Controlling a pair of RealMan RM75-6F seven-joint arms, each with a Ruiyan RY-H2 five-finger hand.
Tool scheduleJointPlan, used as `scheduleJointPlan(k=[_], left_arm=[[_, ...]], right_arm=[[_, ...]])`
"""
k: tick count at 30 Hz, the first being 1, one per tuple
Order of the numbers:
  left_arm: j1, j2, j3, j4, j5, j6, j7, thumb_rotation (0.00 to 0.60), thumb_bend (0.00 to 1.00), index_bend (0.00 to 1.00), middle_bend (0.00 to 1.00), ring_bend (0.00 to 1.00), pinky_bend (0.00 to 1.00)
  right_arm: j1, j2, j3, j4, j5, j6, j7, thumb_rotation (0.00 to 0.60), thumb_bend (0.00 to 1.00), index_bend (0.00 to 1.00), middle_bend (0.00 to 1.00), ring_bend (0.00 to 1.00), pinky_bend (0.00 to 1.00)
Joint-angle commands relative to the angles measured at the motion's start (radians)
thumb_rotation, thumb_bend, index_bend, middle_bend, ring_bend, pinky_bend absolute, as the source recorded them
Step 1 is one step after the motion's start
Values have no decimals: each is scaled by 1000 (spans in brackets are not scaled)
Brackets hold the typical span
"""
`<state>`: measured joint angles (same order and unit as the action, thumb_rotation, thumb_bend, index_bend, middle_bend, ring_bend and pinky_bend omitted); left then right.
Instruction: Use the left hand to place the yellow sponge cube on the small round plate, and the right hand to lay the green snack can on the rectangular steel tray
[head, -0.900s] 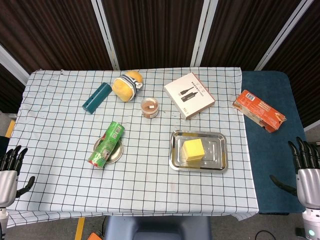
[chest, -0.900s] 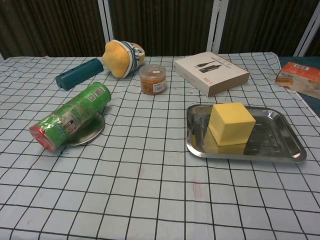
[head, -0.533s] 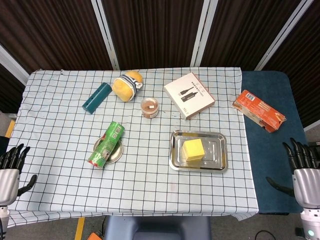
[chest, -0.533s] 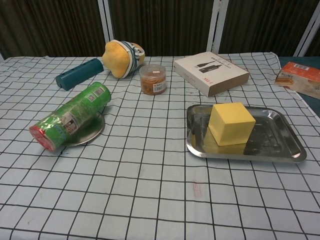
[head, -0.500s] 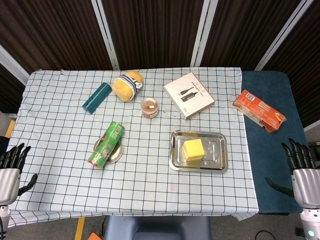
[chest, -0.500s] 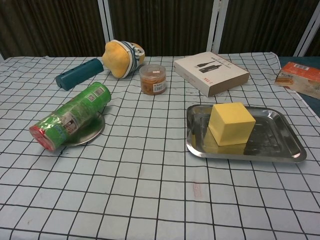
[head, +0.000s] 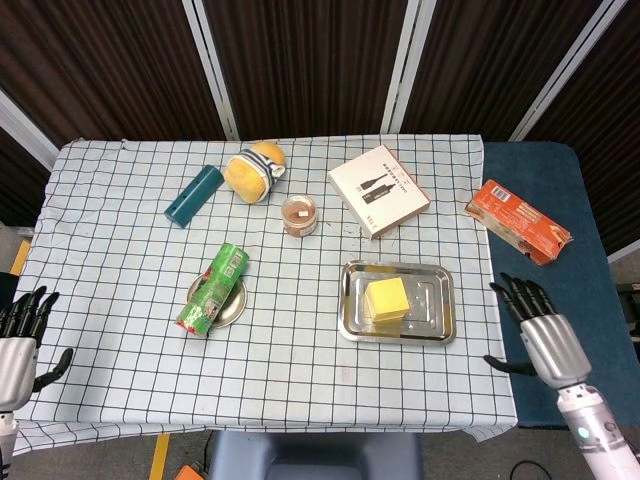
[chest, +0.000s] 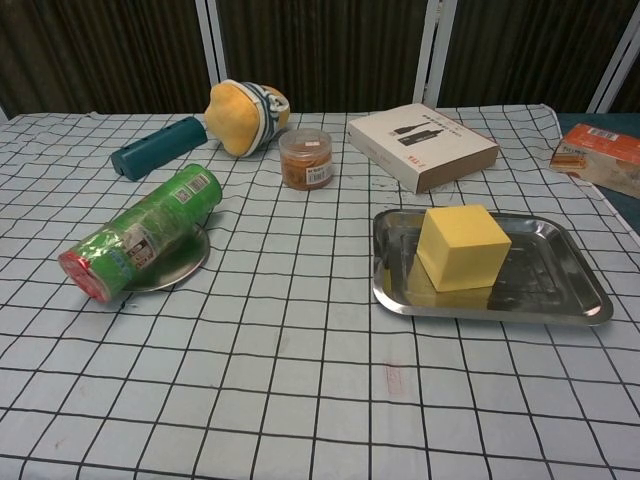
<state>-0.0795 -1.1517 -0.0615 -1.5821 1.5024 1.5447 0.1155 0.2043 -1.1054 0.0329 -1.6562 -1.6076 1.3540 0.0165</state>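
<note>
The yellow sponge cube (head: 387, 299) (chest: 462, 246) sits in the rectangular steel tray (head: 435, 325) (chest: 570, 285). On its side across the small round plate (head: 234, 309) (chest: 180, 264) lies the green snack can (head: 213, 288) (chest: 141, 231), red end toward the front. My left hand (head: 17, 341) hangs open off the table's left front corner. Past the right edge, my right hand (head: 540, 334) is open with fingers spread, holding nothing. The chest view shows neither hand.
At the back stand a teal tube (head: 193, 195), a yellow plush toy (head: 252, 172), a small brown jar (head: 300, 214) and a white box (head: 379, 190). An orange packet (head: 517, 221) lies on the blue surface to the right.
My right hand has moved left and down toward the table's right edge. The left hand has barely shifted. The objects are where they were.
</note>
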Motion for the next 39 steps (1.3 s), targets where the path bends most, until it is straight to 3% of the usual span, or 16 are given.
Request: scheduleJointPlan(k=[1, 6, 15, 26, 33, 39], left_arm=[[2, 1, -1, -3, -4, -1, 2, 600, 339, 0, 0, 0, 118], [1, 0, 2, -3, 4, 2, 14, 600, 339, 0, 0, 0, 117], [3, 0, -3, -2, -2, 6, 12, 600, 337, 0, 0, 0, 118], [5, 5, -4, -2, 1, 9, -5, 600, 337, 0, 0, 0, 118], [7, 8, -5, -1, 1, 12, -15, 600, 336, 0, 0, 0, 118], [7, 11, -4, -6, 3, 12, -20, 600, 335, 0, 0, 0, 119]], right_arm=[[118, -48, 49, -9, 85, -175, -70, 600, 27, 76, 1, 18, 168], [222, -97, 91, 1, 214, -349, -161, 600, 27, 97, 29, 31, 168], [363, -218, 158, 88, 446, -521, -259, 600, 27, 145, 64, 55, 168], [451, -330, 163, 172, 517, -540, -304, 600, 26, 240, 175, 165, 178], [458, -390, 157, 223, 480, -487, -291, 600, 31, 417, 363, 384, 340], [466, -438, 154, 269, 468, -461, -288, 600, 189, 635, 542, 642, 611]])
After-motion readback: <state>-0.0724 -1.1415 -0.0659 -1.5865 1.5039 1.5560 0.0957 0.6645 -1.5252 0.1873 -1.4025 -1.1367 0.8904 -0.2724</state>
